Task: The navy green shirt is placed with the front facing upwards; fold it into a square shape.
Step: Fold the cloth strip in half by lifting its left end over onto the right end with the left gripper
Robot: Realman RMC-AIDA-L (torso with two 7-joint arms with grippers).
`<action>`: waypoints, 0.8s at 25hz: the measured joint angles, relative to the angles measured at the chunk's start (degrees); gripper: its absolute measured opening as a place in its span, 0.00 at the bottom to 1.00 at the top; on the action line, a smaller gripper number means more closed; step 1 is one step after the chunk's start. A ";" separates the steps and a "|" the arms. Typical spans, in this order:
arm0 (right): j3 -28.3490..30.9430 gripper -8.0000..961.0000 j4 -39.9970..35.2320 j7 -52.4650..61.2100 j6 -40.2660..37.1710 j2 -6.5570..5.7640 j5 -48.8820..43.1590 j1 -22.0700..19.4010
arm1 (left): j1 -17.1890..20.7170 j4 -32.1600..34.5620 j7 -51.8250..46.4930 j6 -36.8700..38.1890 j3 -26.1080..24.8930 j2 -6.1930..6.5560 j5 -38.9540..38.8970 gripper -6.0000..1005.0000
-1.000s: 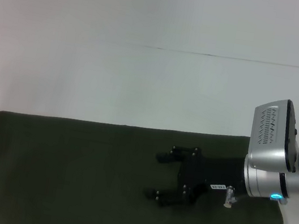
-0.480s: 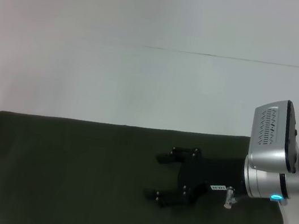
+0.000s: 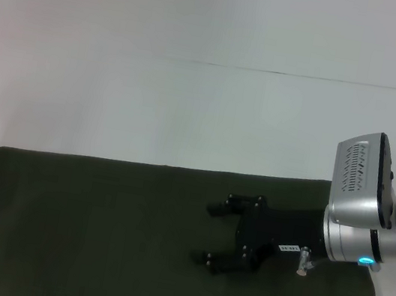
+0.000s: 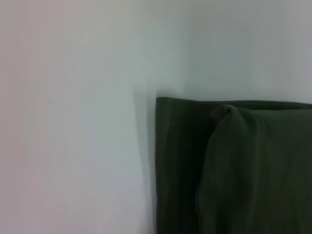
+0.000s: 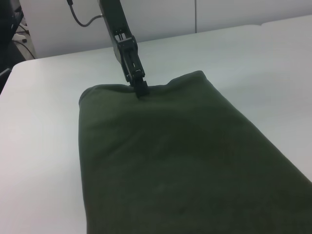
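While the white table (image 3: 189, 109) spreads wide beneath everything, the navy green shirt (image 3: 108, 232) lies along its near edge as a long folded band running left to right — plain cloth up, no print showing; the right gripper (image 3: 208, 232) sits over the band's right half, fingers spread apart and holding nothing; the left gripper (image 5: 140, 87) is at the band's left end, touching the cloth there — whether it pinches the cloth, I cannot tell.
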 joint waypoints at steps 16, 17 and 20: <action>-0.06 0.95 0.00 0.00 -0.02 0.00 -0.02 -0.23 | -0.39 -2.98 -0.90 0.11 -1.16 0.36 -1.16 0.85; -0.07 0.95 0.00 0.00 -0.07 0.00 -0.02 -0.25 | -0.39 -3.15 -0.96 0.06 -1.16 0.38 -1.17 0.84; -0.09 0.95 -0.01 0.00 -0.19 0.00 0.03 -0.26 | -0.40 -3.61 -1.13 -0.12 -1.29 0.41 -1.17 0.84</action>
